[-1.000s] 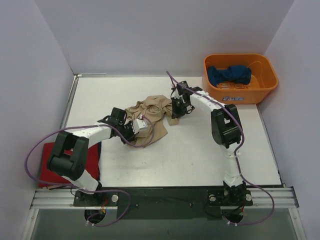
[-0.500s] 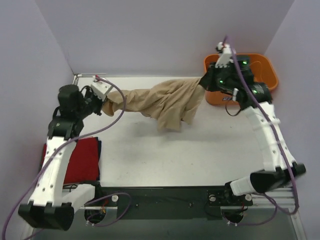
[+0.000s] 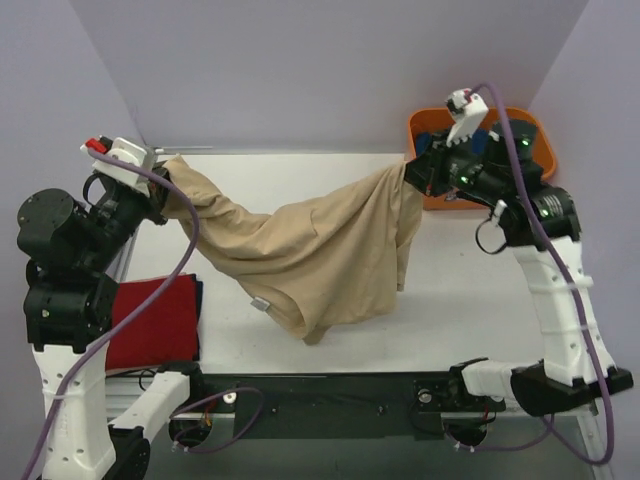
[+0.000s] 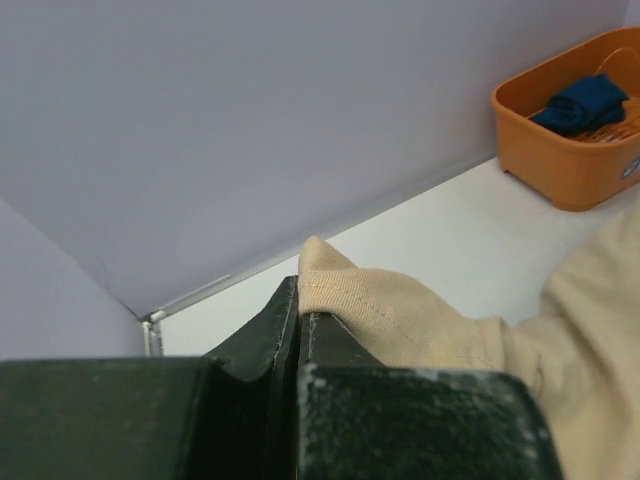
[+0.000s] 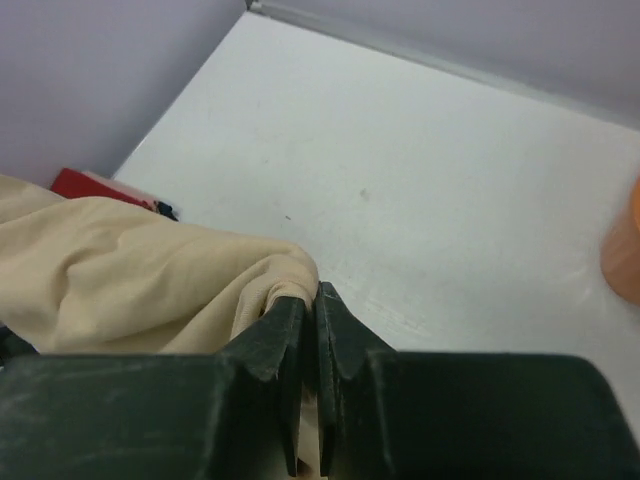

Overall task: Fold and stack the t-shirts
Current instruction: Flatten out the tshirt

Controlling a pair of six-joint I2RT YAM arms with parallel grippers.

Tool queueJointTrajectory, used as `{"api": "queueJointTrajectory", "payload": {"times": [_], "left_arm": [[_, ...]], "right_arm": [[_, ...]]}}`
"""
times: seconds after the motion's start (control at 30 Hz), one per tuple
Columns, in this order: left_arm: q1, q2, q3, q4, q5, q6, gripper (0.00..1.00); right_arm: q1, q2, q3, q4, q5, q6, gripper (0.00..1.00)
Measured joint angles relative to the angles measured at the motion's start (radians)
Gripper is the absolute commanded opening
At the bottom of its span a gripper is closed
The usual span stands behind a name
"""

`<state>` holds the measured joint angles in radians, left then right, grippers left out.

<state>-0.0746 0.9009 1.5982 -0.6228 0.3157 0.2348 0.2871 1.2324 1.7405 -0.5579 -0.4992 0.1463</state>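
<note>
The tan t-shirt (image 3: 310, 245) hangs stretched in the air between both grippers, its lower part sagging toward the table's front. My left gripper (image 3: 165, 185) is raised at the far left and shut on one corner of it (image 4: 360, 300). My right gripper (image 3: 412, 172) is raised at the far right and shut on the other corner (image 5: 270, 285). A folded red t-shirt (image 3: 155, 320) lies on the table at the near left, a dark edge under it. A dark blue t-shirt (image 4: 585, 102) lies in the orange bin (image 3: 530, 130).
The orange bin stands at the back right corner, behind my right arm. Lilac walls (image 3: 300, 70) close off the back and both sides. The white table (image 3: 470, 300) shows bare on the right below the hanging shirt.
Both arms have lifted and pulled apart. The tan shirt went from a crumpled heap on the table to spread and hanging between the grippers, sagging lower toward the front.
</note>
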Motion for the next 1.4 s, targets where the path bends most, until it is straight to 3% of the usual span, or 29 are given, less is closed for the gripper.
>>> {"api": "queueJointTrajectory", "payload": {"times": [0.23, 0.43, 0.6, 0.73, 0.77, 0.8, 0.83, 0.87, 0.9, 1.03, 1.17, 1.27, 1.4], "left_arm": [[0.0, 0.08, 0.033, 0.034, 0.029, -0.147, 0.0], [0.0, 0.098, 0.031, 0.058, 0.06, -0.222, 0.0], [-0.001, 0.082, -0.092, 0.041, 0.183, -0.249, 0.0], [-0.055, 0.065, -0.311, 0.06, 0.364, -0.283, 0.0], [-0.088, 0.066, -0.352, 0.061, 0.386, -0.285, 0.0], [-0.143, 0.071, -0.397, 0.066, 0.401, -0.279, 0.15], [-0.201, 0.084, -0.43, 0.068, 0.423, -0.271, 0.44], [-0.25, 0.101, -0.458, 0.076, 0.452, -0.26, 0.6], [-0.287, 0.118, -0.48, 0.093, 0.486, -0.249, 0.9], [-0.293, 0.17, -0.5, 0.125, 0.55, -0.216, 0.91], [-0.208, 0.183, -0.5, 0.148, 0.567, -0.193, 0.91], [-0.131, 0.163, -0.533, 0.221, 0.52, -0.21, 0.91], [-0.09, 0.083, -0.653, 0.3, 0.386, -0.238, 0.9]], "right_arm": [[0.084, 0.293, -0.011, -0.004, -0.012, 0.009, 0.0], [0.106, 0.352, -0.016, -0.053, 0.054, -0.003, 0.0], [0.105, 0.404, 0.227, -0.043, 0.124, -0.063, 0.0], [0.1, 0.555, 0.455, 0.077, 0.143, -0.087, 0.0], [0.1, 0.603, 0.495, 0.108, 0.144, -0.085, 0.1], [0.1, 0.659, 0.529, 0.137, 0.145, -0.082, 0.32], [0.099, 0.713, 0.556, 0.164, 0.146, -0.072, 0.69], [0.099, 0.758, 0.57, 0.185, 0.146, -0.06, 0.83], [0.098, 0.811, 0.579, 0.209, 0.144, -0.049, 1.0], [0.095, 0.98, 0.584, 0.22, 0.133, -0.023, 1.0], [0.094, 1.018, 0.541, 0.155, 0.149, -0.014, 1.0], [0.095, 0.937, 0.424, 0.116, 0.194, -0.016, 0.95], [0.101, 0.63, 0.024, 0.072, 0.304, 0.03, 0.77]]}}
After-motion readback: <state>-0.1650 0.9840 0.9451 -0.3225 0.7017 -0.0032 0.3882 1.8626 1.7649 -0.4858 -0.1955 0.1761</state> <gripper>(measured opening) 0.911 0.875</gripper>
